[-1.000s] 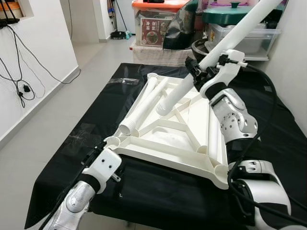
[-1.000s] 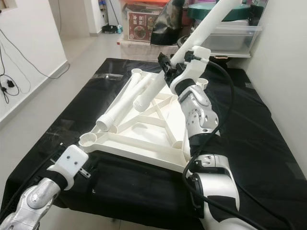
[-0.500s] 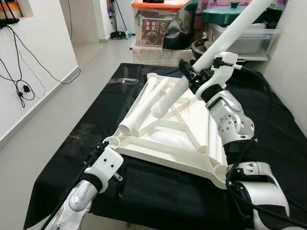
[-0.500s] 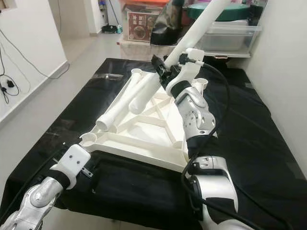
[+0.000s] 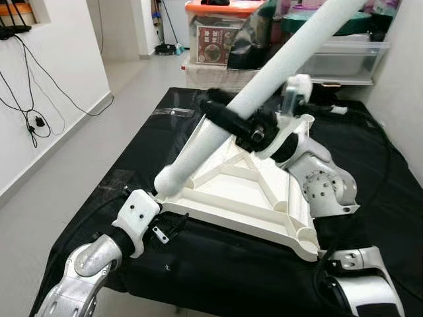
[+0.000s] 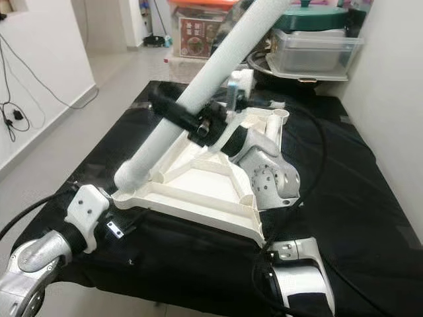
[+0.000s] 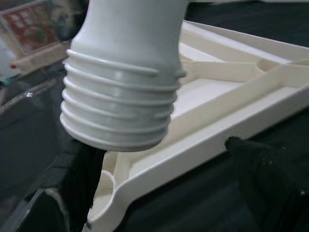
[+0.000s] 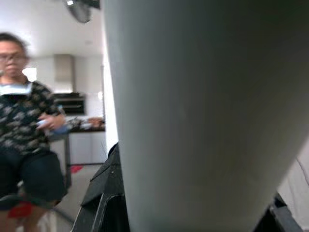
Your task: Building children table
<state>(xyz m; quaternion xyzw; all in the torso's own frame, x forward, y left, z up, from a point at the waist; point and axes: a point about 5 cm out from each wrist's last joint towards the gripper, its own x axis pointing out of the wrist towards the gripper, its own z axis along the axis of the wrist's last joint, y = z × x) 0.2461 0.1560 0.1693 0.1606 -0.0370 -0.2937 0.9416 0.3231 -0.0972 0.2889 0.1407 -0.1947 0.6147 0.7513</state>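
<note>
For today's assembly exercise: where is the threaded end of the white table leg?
The threaded end hangs just above the tabletop's near-left corner socket, beside the left gripper.

Right arm: raised, bent forward, tool (image 5: pixel 228 121) clamped shut on white leg (image 5: pixel 264 89). Left arm: low, extended forward, tool (image 5: pixel 173 226) state unclear.

Head cameras look down and forward; wrist cameras sit close in.
Both eyes share the white tabletop (image 5: pixel 244 191); the left wrist faces the leg (image 7: pixel 120 82) end, the right wrist hugs its shaft.
</note>
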